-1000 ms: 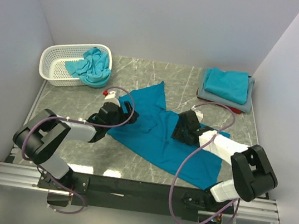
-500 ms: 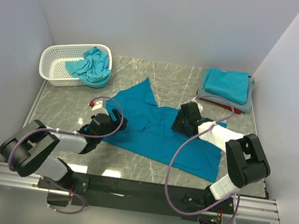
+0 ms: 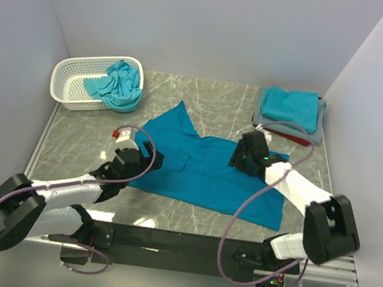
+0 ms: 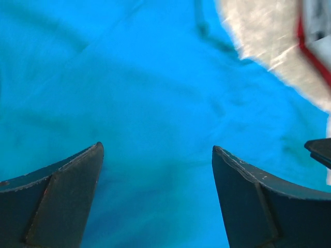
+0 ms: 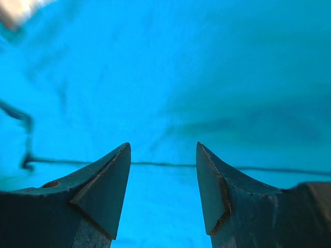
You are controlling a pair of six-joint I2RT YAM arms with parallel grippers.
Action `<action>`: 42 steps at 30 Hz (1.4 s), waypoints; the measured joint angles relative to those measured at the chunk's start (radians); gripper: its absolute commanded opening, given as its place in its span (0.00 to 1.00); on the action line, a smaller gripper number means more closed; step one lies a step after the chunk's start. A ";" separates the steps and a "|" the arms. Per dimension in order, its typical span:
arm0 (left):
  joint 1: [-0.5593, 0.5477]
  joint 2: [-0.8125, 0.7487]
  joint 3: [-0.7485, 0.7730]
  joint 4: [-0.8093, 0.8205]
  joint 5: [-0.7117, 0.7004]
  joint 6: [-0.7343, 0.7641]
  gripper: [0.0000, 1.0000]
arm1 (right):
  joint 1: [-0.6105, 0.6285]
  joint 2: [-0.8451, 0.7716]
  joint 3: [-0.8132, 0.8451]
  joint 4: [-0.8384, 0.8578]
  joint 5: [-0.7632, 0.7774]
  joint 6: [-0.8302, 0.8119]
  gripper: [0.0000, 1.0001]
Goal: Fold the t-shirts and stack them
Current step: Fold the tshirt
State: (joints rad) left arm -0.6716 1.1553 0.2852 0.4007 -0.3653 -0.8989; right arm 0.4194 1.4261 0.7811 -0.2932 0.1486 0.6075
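Top view, shirt (image 3: 209,171): spread nearly flat mid-table, one corner pointing toward the rear. It looks laid out ready for folding.
Top view, left gripper (image 3: 140,159): low at the shirt's left edge, probably there to take that side.
Top view, right gripper (image 3: 247,155): low over the shirt's right rear part, opposite the left one.
Top view, stack (image 3: 292,109): folded shirts at the right rear, teal on top, just behind the spread one and likely its destination.
Top view, basket (image 3: 72,75): left rear, holding a crumpled turquoise heap (image 3: 119,83) yet to be folded.
Top view, hidden: the right gripper's fingertips are covered by its wrist.
Left wrist, jaws: wide apart, nothing between them, blue cloth beneath.
Left wrist, unclear: a blurred strip of table (image 4: 261,39) with something red at the corner.
Right wrist, jaws: parted and empty over the cloth, a dark seam (image 5: 155,165) running across below.
Right wrist, unclear: whether the tips touch the cloth.
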 measured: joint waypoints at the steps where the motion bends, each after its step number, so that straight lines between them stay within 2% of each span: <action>1: 0.000 -0.017 0.023 -0.020 0.000 0.014 0.94 | -0.012 -0.036 0.001 -0.014 0.002 -0.006 0.61; 6: 0.000 -0.019 0.192 -0.092 -0.004 0.109 0.96 | -0.137 -0.164 0.039 -0.059 0.007 -0.046 0.61; 10: 0.001 0.095 0.384 -0.129 0.010 0.211 0.96 | -0.262 -0.169 0.086 -0.077 -0.002 -0.085 0.61; 17: 0.079 0.384 0.681 -0.170 0.161 0.318 0.96 | -0.500 -0.072 0.166 -0.079 -0.071 -0.148 0.57; 22: 0.154 0.571 0.830 -0.182 0.319 0.356 0.95 | -0.631 0.060 0.190 -0.071 -0.108 -0.172 0.54; 28: 0.237 0.702 0.913 -0.190 0.426 0.360 0.95 | -0.660 0.210 0.232 -0.055 -0.127 -0.185 0.51; 34: 0.303 0.723 0.917 -0.195 0.435 0.360 0.94 | -0.661 0.314 0.291 -0.043 -0.120 -0.190 0.49; 42: 0.315 0.728 0.922 -0.195 0.420 0.358 0.94 | -0.663 0.362 0.325 -0.037 -0.109 -0.190 0.48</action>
State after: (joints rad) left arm -0.3565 1.8832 1.2076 0.2058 0.0544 -0.5407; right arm -0.2432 1.7882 1.1065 -0.3298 0.0395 0.4171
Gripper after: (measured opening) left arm 0.939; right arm 0.488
